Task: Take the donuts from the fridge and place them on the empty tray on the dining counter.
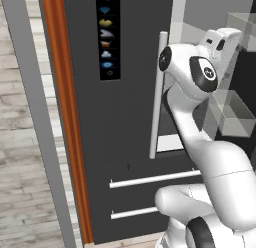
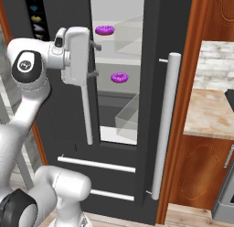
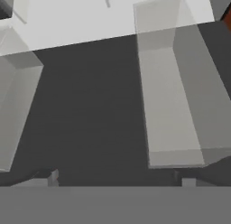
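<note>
Fridge: upright, door ajar, long handles vertical.
Donuts: upper donut and lower donut lie flat on separate shelves.
Gripper: released, fingers spread, aimed inside.

A glossy white robot arm built of rounded, tube-like segments joined by bulbous elbows. Each joint carries a round dark grey-black cap, and the caps bear a small pale marking, too small to read. A dark ring also shows at the lowest joint near the base. The hand at the arm's end is a boxy white block with a small dark square patch on its side, possibly a camera window. Two short dark finger tips project from it.
</note>
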